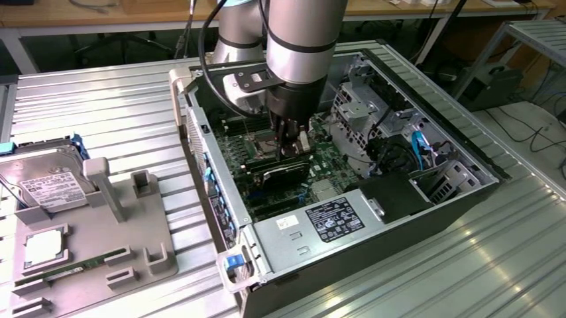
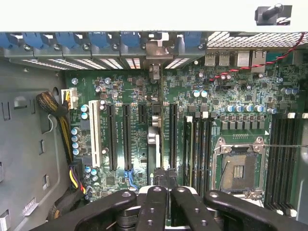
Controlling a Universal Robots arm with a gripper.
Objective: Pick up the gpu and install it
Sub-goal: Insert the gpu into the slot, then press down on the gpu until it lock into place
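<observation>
The gpu (image 1: 283, 173) stands on edge on the motherboard inside the open computer case (image 1: 478, 173), its black face towards the case's side. In the wrist view the gpu (image 2: 154, 137) shows edge-on, running up to its silver bracket (image 2: 154, 53) at the case's rear slots. My gripper (image 1: 288, 154) reaches straight down into the case, directly over the card's top edge. The gripper (image 2: 167, 190) is shut, its black fingers (image 2: 153, 204) pressed close together at that edge. Whether they pinch the card or only meet above it, I cannot tell.
Beside the card lie the bare CPU socket (image 2: 239, 168), memory slots and a cable bundle (image 2: 57, 110). A power supply (image 1: 329, 222) and drive cages crowd the case. On the exterior view's left a grey fixture (image 1: 97, 262) holds a hard drive (image 1: 44, 182) and a green memory stick (image 1: 66, 270).
</observation>
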